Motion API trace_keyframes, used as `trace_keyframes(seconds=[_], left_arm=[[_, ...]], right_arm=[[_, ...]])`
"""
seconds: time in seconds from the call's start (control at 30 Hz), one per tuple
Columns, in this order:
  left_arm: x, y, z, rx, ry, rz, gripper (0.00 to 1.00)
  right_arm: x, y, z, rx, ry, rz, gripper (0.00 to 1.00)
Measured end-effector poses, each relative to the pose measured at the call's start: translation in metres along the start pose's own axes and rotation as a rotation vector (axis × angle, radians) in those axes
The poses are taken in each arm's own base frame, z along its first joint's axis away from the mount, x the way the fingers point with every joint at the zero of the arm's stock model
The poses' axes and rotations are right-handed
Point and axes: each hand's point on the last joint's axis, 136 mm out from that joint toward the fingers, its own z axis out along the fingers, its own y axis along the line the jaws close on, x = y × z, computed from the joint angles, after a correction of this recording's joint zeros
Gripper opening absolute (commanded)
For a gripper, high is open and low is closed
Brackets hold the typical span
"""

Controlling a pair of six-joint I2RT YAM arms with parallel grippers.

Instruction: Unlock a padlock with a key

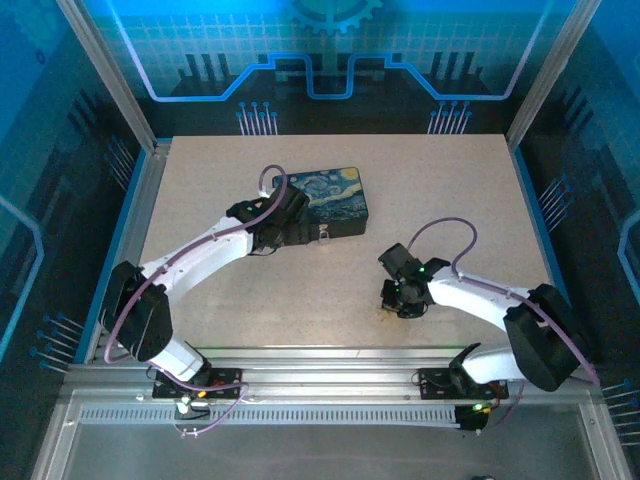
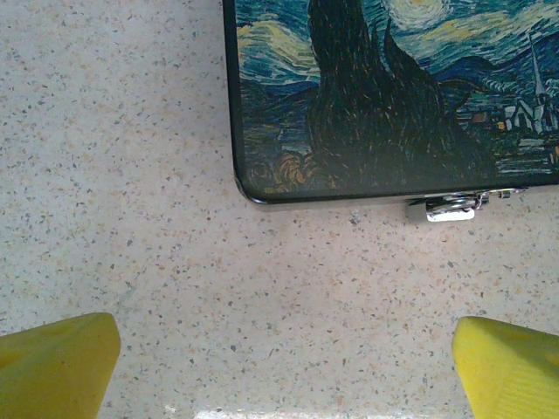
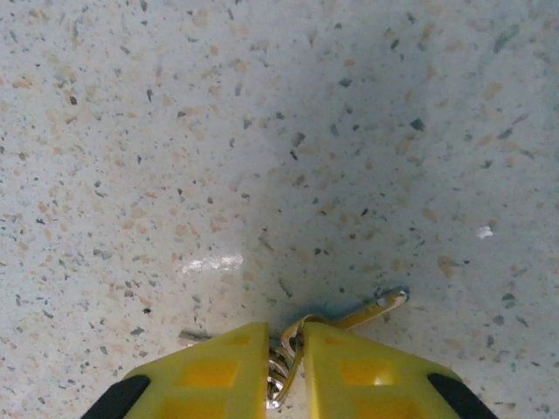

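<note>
Speckled table, blue circuit-patterned walls

You see the right gripper low at the bottom edge, its two yellow fingers nearly together with only a thin gap. The key lies at that gap: metal ring loops sit between the pads, and one thin blade sticks out up and to the right, its tip resting on the table. A small grey sliver lies just left of the left finger; you can't tell what it is. The table is pale speckled stone with a glare patch.
</note>
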Motion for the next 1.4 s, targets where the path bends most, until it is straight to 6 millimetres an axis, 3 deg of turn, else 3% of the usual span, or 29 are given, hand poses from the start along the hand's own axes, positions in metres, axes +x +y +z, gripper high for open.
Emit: trace_keyframes(seconds=[0.2,0.33,0.53,1.0,1.23,1.4], left_arm=[[0.001,-0.001,0.0,0.007,0.005,0.016,0.99],[0.001,-0.003,0.0,0.014,0.008,0.018,0.99],[0.002,-0.004,-0.001,0.023,0.015,0.019,0.99],[0.003,-0.004,-0.001,0.024,0.017,0.035,0.99],[0.005,-0.005,-0.001,0.027,0.026,0.038,0.99],[0.005,-0.004,-0.001,0.025,0.028,0.041,0.99]], right_arm=[[-0.005,0.005,-0.001,-0.005,-0.009,-0.051,0.09],[-0.018,0.021,-0.006,-0.023,-0.025,-0.116,0.05],[-0.032,0.042,-0.014,-0.046,-0.048,-0.189,0.15],[-0.028,0.038,-0.013,-0.018,-0.025,-0.247,0.37],[-0.029,0.041,0.005,0.002,0.007,-0.256,0.38],[-0.03,0.041,0.013,0.014,0.019,-0.262,0.3]])
